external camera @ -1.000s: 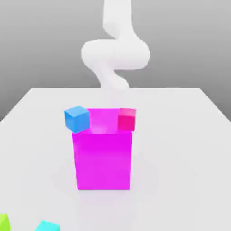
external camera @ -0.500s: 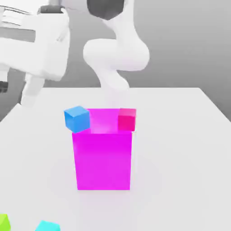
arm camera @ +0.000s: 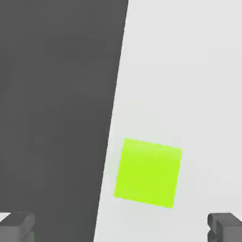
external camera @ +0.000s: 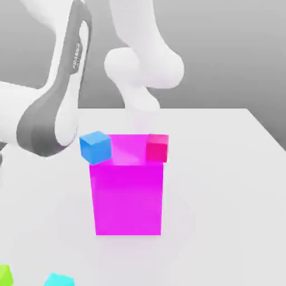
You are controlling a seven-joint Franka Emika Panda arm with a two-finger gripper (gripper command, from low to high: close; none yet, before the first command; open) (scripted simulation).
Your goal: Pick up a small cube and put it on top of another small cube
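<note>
Lime cube (arm camera: pixel 148 172) sits near the counter's (arm camera: pixel 189 71) edge, seen from above in the hand view, with dark floor beyond that edge. The end effector (arm camera: pixel 121 227) hangs over it released, its two fingertips (arm camera: pixel 19 224) spread wide and well apart from the cube, which lies between their lines but off toward one side. That spacing suggests an approach with room to spare, so the fingers can drop past the cube's faces without nudging it toward the edge.

In the exterior view the same cube (external camera: pixel 4 275) peeks in at the bottom corner on the exterior view's left, beside a cyan cube (external camera: pixel 58 280). The arm (external camera: pixel 53 106) bends down across that side, reaching toward them. A tall magenta block (external camera: pixel 128 192) stands mid-counter, with a blue cube (external camera: pixel 95 147) and a red cube (external camera: pixel 157 148) by its top corners; whether they rest on it or sit behind it cannot be told.

Nothing is held yet. The step in hand looks like the reach to the lime cube; centring and lowering would come next, with the nearby edge the evident risk.
</note>
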